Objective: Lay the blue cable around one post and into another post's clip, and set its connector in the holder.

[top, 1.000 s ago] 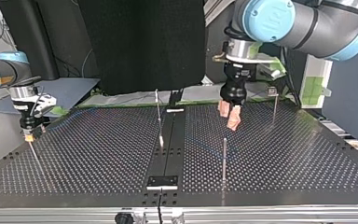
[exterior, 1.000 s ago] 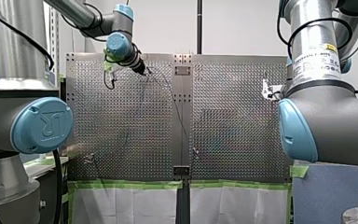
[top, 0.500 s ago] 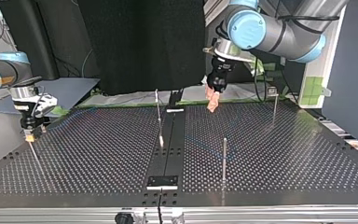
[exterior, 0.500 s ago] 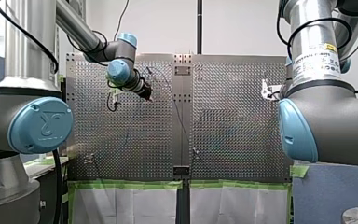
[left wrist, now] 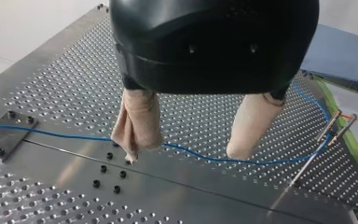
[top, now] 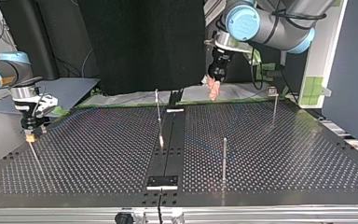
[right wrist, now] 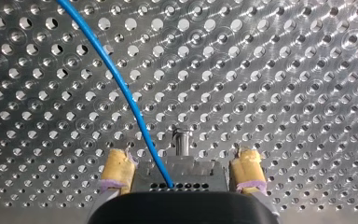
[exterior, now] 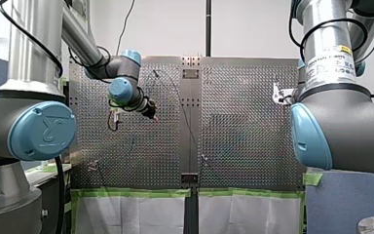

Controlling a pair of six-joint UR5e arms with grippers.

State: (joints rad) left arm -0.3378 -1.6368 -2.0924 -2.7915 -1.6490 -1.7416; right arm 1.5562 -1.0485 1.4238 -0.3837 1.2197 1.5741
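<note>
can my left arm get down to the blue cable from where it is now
Probably yes. My left claw is open and hangs above the table, with the blue cable strung in the air under it and nothing between. The clip post stands off to one side, clear of a straight drop.

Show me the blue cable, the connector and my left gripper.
blue cable [left wrist: 265,163]: left wrist view, its middle run.
connector [right wrist: 179,173]: right wrist view, grey body.
left gripper [left wrist: 182,154]: left wrist view, midway between its fingers [left wrist: 137,126].
</note>
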